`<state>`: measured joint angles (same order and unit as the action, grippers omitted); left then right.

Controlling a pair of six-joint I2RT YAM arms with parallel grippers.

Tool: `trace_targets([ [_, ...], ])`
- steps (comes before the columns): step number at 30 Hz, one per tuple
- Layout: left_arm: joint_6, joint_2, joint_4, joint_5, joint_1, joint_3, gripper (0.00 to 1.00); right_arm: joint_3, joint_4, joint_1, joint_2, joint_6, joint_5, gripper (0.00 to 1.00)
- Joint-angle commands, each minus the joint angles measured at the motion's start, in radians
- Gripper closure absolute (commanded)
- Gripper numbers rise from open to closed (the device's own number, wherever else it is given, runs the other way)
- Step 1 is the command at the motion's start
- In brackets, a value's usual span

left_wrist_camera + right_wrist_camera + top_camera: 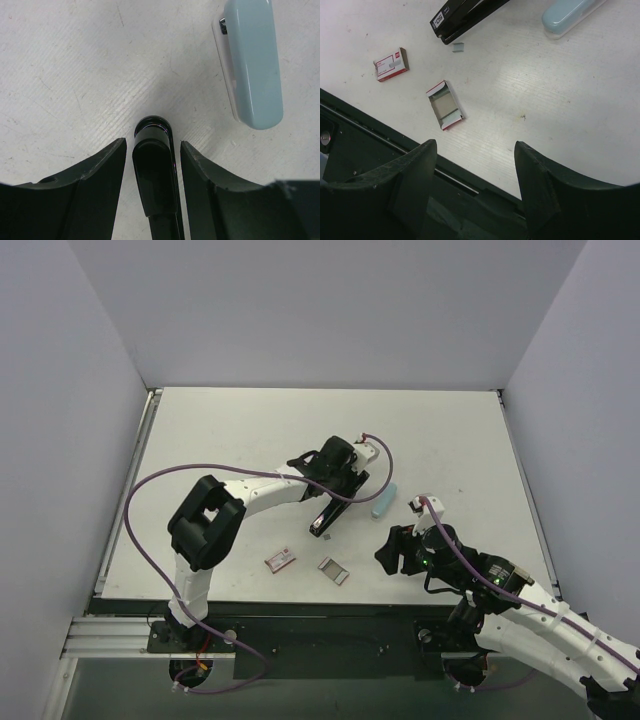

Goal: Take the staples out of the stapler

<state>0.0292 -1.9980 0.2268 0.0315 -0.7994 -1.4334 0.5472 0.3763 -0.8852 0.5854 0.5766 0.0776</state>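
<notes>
The black stapler lies slantwise on the white table. My left gripper is down over its far end. In the left wrist view the stapler sits between the two fingers, and a thin strip of table shows on each side, so my left gripper is open around it. A small grey clump of staples lies on the table just off the stapler's near tip. My right gripper hangs open and empty over the table's near edge, and the right wrist view shows only table and edge between the fingers of the right gripper.
A pale blue oblong object lies right of the stapler, close to the left gripper's right finger. A small red-and-white box and its open tray lie near the front edge. The black rail runs along that edge.
</notes>
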Motion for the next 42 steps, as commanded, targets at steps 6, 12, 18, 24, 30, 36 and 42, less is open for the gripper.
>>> trace_targets([
  [6, -0.006, -0.007, -0.007, -0.002, 0.006, -0.01, 0.42, -0.024, -0.034, -0.009, 0.005, 0.017, -0.007, 0.41],
  [12, -0.008, -0.012, -0.007, -0.007, 0.006, 0.004, 0.42, -0.03, -0.043, -0.012, 0.007, 0.022, -0.012, 0.41],
  [18, -0.008, -0.007, -0.007, -0.018, 0.006, 0.013, 0.42, -0.032, -0.051, -0.018, 0.014, 0.028, -0.012, 0.41],
  [24, -0.008, -0.001, -0.007, -0.022, 0.008, 0.028, 0.42, -0.029, -0.056, -0.027, 0.017, 0.031, -0.007, 0.41],
  [30, -0.008, -0.004, -0.01, -0.022, 0.006, 0.036, 0.49, -0.03, -0.057, -0.038, 0.019, 0.035, -0.001, 0.44],
  [36, -0.009, 0.005, -0.014, -0.022, 0.006, 0.034, 1.0, -0.036, -0.062, -0.049, 0.019, 0.04, 0.008, 0.48],
  [42, -0.014, 0.07, -0.03, 0.008, 0.002, 0.063, 1.0, -0.029, -0.053, -0.051, 0.014, 0.028, 0.017, 0.49],
])
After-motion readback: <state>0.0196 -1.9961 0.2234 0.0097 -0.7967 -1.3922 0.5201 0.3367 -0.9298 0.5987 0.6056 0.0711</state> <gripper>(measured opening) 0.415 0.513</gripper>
